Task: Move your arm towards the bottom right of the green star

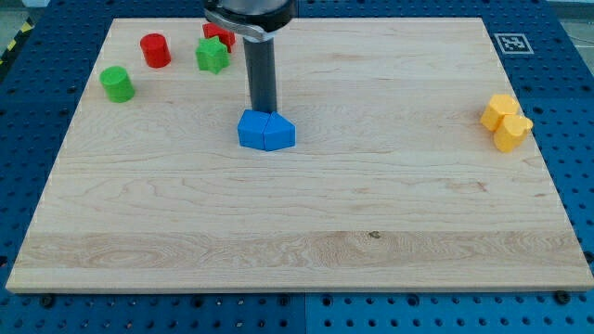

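The green star lies near the view's top left of the wooden board. My tip stands below and to the right of the star, some way from it. The tip sits just above two blue blocks that lie pressed together, and seems to touch their upper edge. A red block of unclear shape lies just above the star, partly hidden by the rod's mount.
A red cylinder lies left of the star. A green cylinder lies further left and lower. Two yellow blocks sit together at the view's right edge of the board. A marker tag is at the top right.
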`<action>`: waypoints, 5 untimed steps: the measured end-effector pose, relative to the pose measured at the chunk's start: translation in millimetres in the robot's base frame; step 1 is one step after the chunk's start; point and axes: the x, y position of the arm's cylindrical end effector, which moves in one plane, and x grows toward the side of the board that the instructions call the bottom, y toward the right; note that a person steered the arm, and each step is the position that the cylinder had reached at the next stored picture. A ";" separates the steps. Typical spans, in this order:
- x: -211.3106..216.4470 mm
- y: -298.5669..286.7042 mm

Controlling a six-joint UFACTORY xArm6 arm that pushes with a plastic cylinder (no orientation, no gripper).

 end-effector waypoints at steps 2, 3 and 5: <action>-19.8 -23.0; -19.8 -23.0; -24.7 -29.3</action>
